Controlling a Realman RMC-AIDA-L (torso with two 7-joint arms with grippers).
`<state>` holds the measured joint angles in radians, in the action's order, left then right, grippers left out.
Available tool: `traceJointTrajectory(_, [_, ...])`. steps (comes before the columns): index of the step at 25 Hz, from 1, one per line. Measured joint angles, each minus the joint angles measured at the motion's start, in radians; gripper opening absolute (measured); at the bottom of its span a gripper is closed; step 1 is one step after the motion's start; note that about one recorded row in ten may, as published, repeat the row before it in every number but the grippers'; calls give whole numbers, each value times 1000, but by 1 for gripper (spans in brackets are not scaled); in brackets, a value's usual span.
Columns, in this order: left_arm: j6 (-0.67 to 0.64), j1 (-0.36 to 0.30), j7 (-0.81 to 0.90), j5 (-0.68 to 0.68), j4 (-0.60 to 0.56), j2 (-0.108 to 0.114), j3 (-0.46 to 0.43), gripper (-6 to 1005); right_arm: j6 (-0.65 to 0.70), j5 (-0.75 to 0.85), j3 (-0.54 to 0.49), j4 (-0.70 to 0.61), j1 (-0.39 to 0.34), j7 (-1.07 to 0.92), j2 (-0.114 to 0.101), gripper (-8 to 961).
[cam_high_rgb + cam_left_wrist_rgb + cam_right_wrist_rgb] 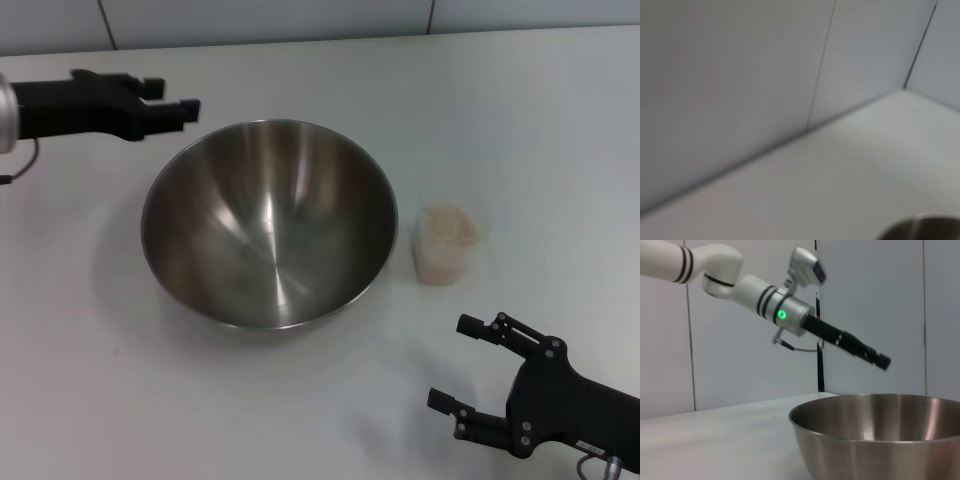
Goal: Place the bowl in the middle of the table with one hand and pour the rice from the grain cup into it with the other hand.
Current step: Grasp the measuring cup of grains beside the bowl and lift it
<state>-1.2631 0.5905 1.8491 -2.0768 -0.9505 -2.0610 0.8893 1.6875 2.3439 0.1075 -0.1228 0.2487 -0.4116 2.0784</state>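
Nearest the robot, the right gripper point(468, 375) hung low over the table point(560, 130) with its jaws spread wide and nothing between them, a little short of the cup point(446, 243) and not touching it. The step in hand looked to be taking that cup, and doing it well probably meant coming in level, closing around the wall about halfway up, and squeezing gently, since thin clear plastic may buckle or tip. It should be lifted upright before any tilt, then carried over the rim so the grains would fall well inside. The cup stood upright just beside the bowl point(269, 222), on its right, and held rice point(447, 224) almost to the brim, so a jolt could spill some. The bowl sat upright near the middle of the table and was empty, bare steel showing down to its bottom; the placing seemed done and the pouring not begun. Farthest off, the left gripper point(168, 101) hovered above the bowl's far left rim, jaws slightly apart and holding nothing; the right wrist view showed it raised clear of the bowl.
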Motion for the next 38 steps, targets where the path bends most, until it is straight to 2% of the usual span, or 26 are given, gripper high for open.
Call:
traceJointTrajectory(1, [-9,-52,-53,91,-44,-1,1,438,0,0,0,0,1,0,0,834])
traceJointTrajectory(2, [-9,-52,-53,91,-44,-1,1,497,0,0,0,0,1,0,0,834])
traceJointTrajectory(3, [-30,-109,-134,203,-67,-1,1,556,0,0,-1,0,1,0,0,834])
traceJointTrajectory(4, [-30,-109,-134,203,-67,-1,1,615,0,0,-1,0,1,0,0,834])
traceJointTrajectory(5, [-50,-153,-201,277,-77,-1,1,674,0,-1,-1,0,1,1,0,834])
traceJointTrajectory(6, [-95,-222,-328,405,-75,0,0,690,0,-2,-2,1,1,1,1,834])
traceJointTrajectory(7, [-95,-222,-328,405,-75,0,0,705,0,-3,-4,1,1,2,2,834])
traceJointTrajectory(8, [-140,-268,-436,490,-54,0,-1,721,0,-3,-8,2,2,2,2,834])
traceJointTrajectory(10, [-196,-322,-574,569,-4,0,-1,752,0,-4,-13,3,2,4,2,834])
traceJointTrajectory(11, [-263,-376,-753,650,99,4,-3,768,0,-4,-29,9,2,16,3,834])
traceJointTrajectory(14, [-325,-406,-907,676,246,17,-13,815,-4,-4,-67,17,-7,37,4,834])
traceJointTrajectory(15, [-325,-406,-907,676,246,17,-13,830,-4,-4,-67,17,-7,37,4,835])
traceJointTrajectory(16, [-360,-417,-1009,676,356,30,-23,846,-8,-5,-107,24,-15,47,5,835])
traceJointTrajectory(17, [-360,-417,-1009,676,356,30,-23,846,-8,-5,-107,24,-15,47,5,835])
traceJointTrajectory(18, [-390,-429,-1134,675,470,44,-26,845,-10,-5,-127,30,-20,54,6,835])
traceJointTrajectory(20, [-399,-438,-1178,674,510,48,-25,844,-11,-5,-168,43,-34,71,6,835])
traceJointTrajectory(21, [-404,-453,-1232,674,553,50,-21,844,-17,-5,-229,53,-50,79,7,835])
traceJointTrajectory(22, [-404,-453,-1232,674,553,50,-21,845,-17,-5,-229,53,-50,79,7,835])
traceJointTrajectory(23, [-401,-467,-1268,659,577,49,-17,845,-41,-6,-313,70,-66,93,8,835])
traceJointTrajectory(24, [-401,-467,-1268,659,577,49,-17,845,-41,-6,-313,70,-66,93,8,835])
traceJointTrajectory(26, [-386,-472,-1280,618,586,45,-21,846,-103,-6,-419,105,-82,136,9,835])
traceJointTrajectory(29, [-368,-472,-1277,607,592,42,-23,846,-154,-6,-492,129,-84,151,9,835])
traceJointTrajectory(38, [-344,-459,-1273,607,598,36,-20,846,-302,-15,-557,166,-38,158,9,834])
